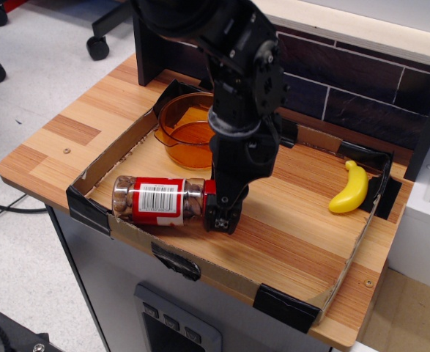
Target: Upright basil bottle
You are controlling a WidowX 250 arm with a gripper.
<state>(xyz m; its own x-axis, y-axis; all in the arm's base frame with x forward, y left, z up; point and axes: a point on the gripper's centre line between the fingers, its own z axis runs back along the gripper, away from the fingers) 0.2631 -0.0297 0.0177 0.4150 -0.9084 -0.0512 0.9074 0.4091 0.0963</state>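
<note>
The basil bottle (156,200) lies on its side near the front left of the cardboard tray (346,264). It is a clear jar with a red-and-white barcode label and brownish contents, and its red cap (209,189) points right. My gripper (223,216) points down at the cap end and covers most of the cap. Its dark fingers look like a single block, so the view does not show whether they are closed on the cap.
An orange transparent measuring cup (185,132) stands in the tray's back left, just behind my arm. A yellow banana (350,188) lies at the tray's right side. A dark brick-pattern wall (361,95) rises behind. The wooden table's front edge (31,176) is close.
</note>
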